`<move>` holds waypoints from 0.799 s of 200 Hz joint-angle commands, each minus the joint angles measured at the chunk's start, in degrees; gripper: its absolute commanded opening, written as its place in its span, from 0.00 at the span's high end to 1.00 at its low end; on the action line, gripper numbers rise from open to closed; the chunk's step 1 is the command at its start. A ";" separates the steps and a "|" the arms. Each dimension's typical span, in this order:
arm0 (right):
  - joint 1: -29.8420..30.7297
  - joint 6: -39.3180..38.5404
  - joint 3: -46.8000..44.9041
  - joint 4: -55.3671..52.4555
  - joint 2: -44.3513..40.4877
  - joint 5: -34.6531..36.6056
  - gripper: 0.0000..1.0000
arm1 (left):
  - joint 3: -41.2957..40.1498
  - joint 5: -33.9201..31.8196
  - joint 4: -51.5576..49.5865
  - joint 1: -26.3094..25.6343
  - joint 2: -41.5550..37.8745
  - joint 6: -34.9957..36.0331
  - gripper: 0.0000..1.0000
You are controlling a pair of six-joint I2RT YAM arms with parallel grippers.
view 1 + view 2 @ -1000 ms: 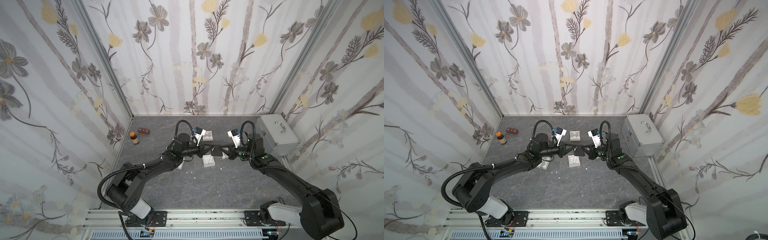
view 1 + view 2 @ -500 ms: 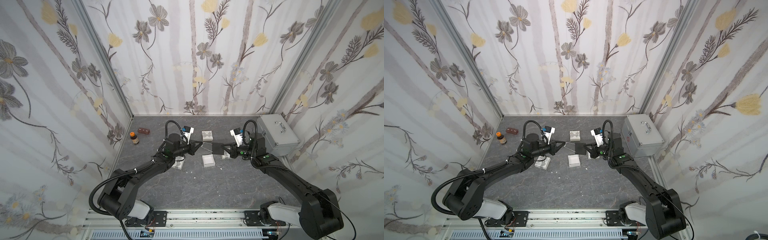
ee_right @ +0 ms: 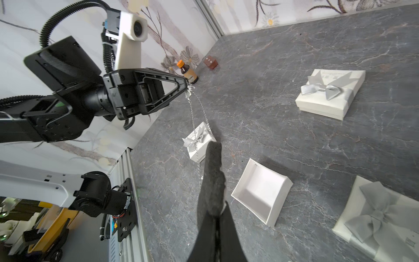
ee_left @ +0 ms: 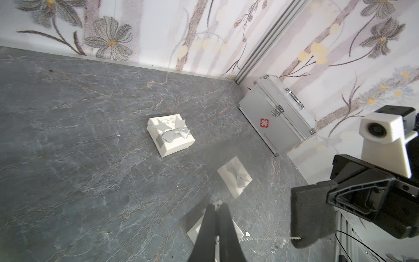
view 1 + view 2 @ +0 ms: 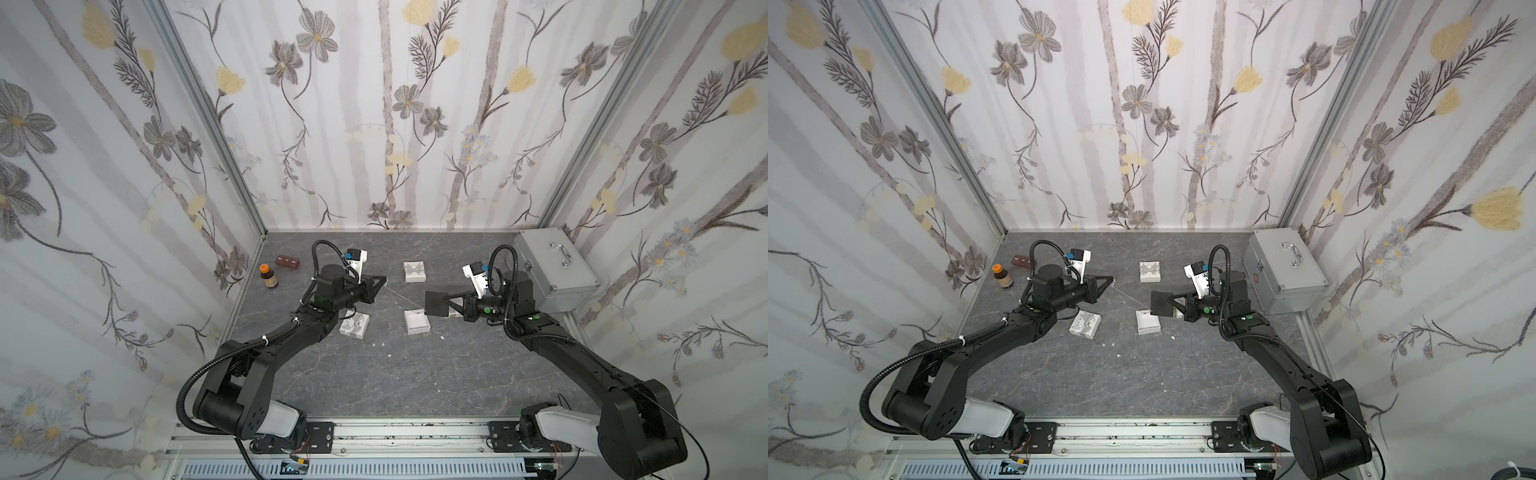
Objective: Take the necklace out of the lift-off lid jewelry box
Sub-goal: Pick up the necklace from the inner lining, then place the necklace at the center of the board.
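Now left hand [image 5: 384,281] clamped on necklace [image 5: 401,297], drawn farther from right hand [image 5: 449,300] clamped on foam pad [image 5: 434,304].

**Both claws shut, tips facing across a gap**

The left arm [image 5: 291,332] reaches forward from its base with the forearm low and the wrist level, so the left gripper [image 5: 384,280] points sideways at its partner. Its jaws are pressed together, pinching the necklace [image 3: 192,115], which runs from the tips toward the opposite claw. The right arm [image 5: 552,345] mirrors that reach. The right gripper [image 5: 445,299] lies level, tips aimed back at the left one and well apart from it. Its jaws are closed on a dark foam pad [image 5: 435,304] that juts out just ahead of the tips. A white camera mount [image 5: 354,256] sits behind and above the left claw.
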 commanded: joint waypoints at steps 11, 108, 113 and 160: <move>-0.83 2.76 -0.93 6.22 -0.28 -3.04 1.00 | 0.23 -0.10 0.27 2.64 -0.21 0.93 1.00; -1.23 0.92 -1.13 1.32 2.98 7.10 1.00 | 6.73 -1.51 -4.92 11.32 6.05 3.61 0.99; -1.18 0.82 -1.14 1.02 2.89 7.42 1.00 | 7.00 -1.44 -4.92 12.11 6.60 3.50 0.99; -0.86 -0.72 -0.90 -2.30 3.23 10.16 1.00 | 10.73 4.14 -3.71 18.38 13.72 0.18 0.99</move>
